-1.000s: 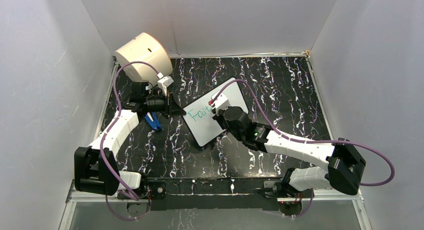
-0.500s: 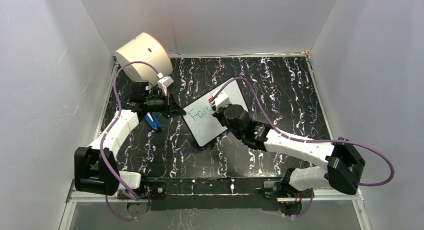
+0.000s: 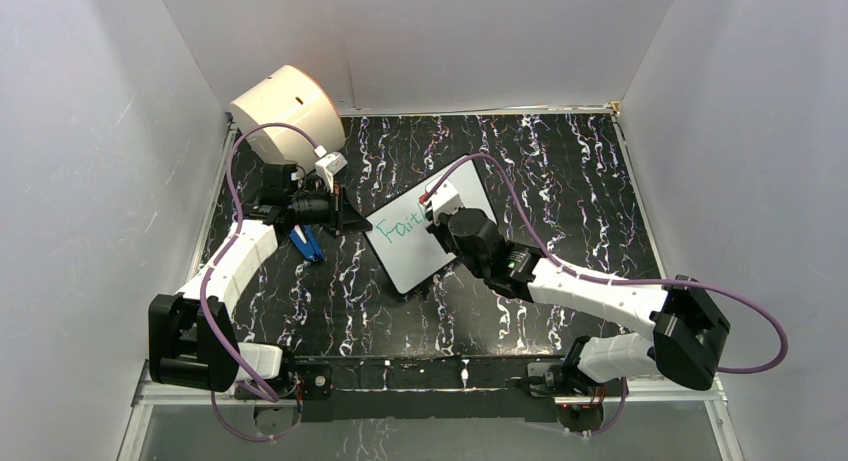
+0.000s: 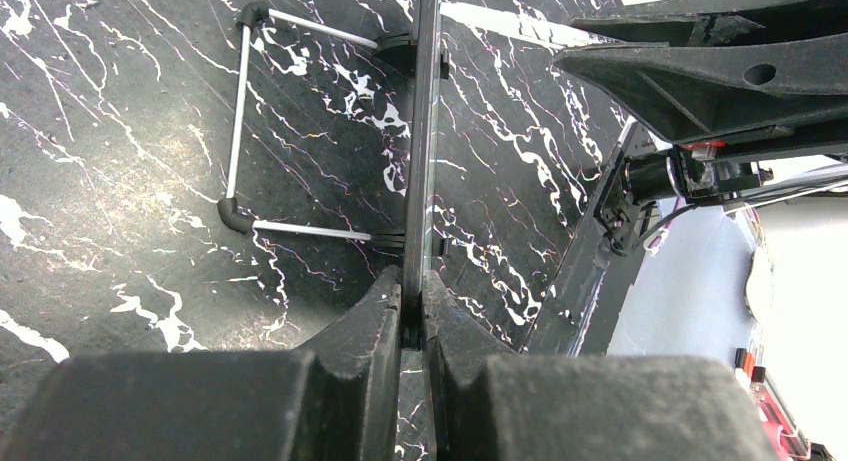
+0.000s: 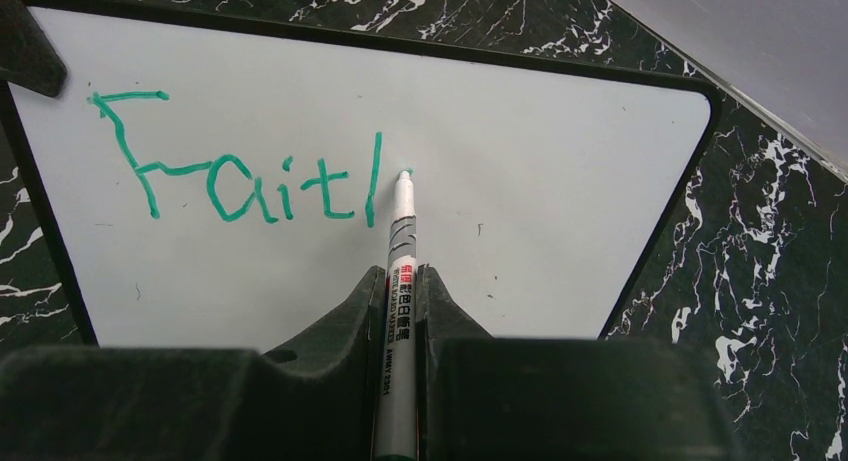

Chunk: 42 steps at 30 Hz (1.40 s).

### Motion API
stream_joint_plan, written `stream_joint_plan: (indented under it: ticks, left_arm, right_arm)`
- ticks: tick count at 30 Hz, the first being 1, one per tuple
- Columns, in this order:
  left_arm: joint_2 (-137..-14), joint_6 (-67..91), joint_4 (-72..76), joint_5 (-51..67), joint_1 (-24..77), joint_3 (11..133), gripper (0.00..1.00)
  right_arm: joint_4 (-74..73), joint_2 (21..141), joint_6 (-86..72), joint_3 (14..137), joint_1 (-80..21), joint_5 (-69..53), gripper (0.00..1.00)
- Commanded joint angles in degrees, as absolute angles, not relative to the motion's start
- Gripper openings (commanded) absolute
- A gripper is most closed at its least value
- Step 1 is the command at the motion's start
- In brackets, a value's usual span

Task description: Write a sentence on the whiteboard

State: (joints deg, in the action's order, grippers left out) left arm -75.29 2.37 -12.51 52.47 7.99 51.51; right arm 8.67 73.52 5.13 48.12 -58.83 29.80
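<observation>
Biggest first: the black, white-veined marble-look desk [image 3: 560, 181] fills the floor of the white-walled booth. At the far-left corner a cream cylindrical drum [image 3: 285, 106] lies on its side, flat face toward the arms.

Mid-desk, a bit left of centre, is the small glossy white rectangular whiteboard [image 3: 405, 256] w/ thin black frame and rounded corners, turned at an angle to the desk edges. From my left wrist cam I see it edge-on [image 4: 425, 131], w/ a thin grey wire stand [image 4: 235, 121] on black corner caps sticking out behind.

The left tool [image 4: 412, 281] is pressed together on the board's left edge, one finger on either face, pinching the frame. The right arm reaches in from the near-right; the right tool [image 5: 400, 276] is closed tight round a slim silver marker pen [image 5: 400, 241], barrel running between the fingers, white nib pointing away.

Just near-left of the left tool, a small blue object [image 3: 307, 243] lies on the desk; can't tell what it is.

The sentence [image 5: 230, 176] so far: thin green handwriting on the board's left half, reading approx. "Fait" plus one slanted stroke. The nib sits just right of that stroke, at a tiny green dot on the board face.
</observation>
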Motion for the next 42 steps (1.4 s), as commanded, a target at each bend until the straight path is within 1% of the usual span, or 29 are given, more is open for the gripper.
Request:
stream_joint_plan:
  ticks: [1, 14, 42]
  left_arm:
    - [-76.82, 0.26, -16.36, 45.17, 7.6, 51.5, 0.0]
    - [-76.81, 0.26, -16.39, 45.26, 7.65, 51.59, 0.0]
    - [-76.64, 0.25, -16.5, 45.35, 7.65, 51.49, 0.0]
  right_arm:
    - [9.57, 70.61, 4.53, 49.56, -58.49, 28.48, 0.0]
    - [8.02, 72.28, 5.05, 50.34, -58.51, 25.43, 0.0]
    - [12.04, 73.34, 6.2, 49.95, -57.73, 30.12, 0.0]
